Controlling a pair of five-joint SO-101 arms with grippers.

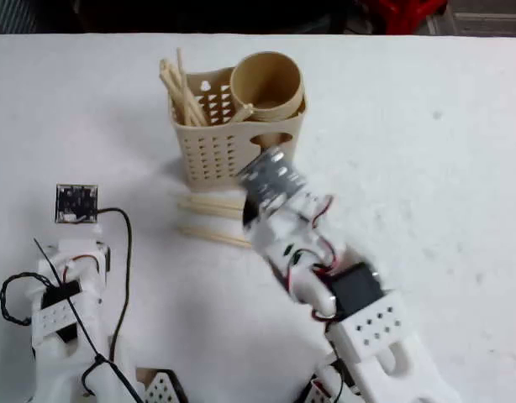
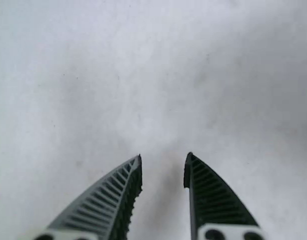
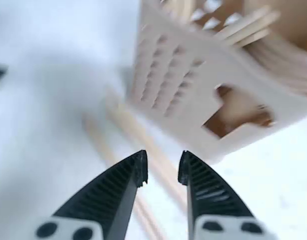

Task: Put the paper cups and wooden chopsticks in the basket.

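Your right gripper is hanging, jaws a little apart and empty, just over the chopsticks lying by the basket, where the cups are already sitting, so I think you are needing to drop down and pinch those sticks.

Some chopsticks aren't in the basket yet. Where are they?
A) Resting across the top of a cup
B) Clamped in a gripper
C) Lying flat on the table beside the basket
C: the loose chopsticks lie flat on the table right beside the basket.
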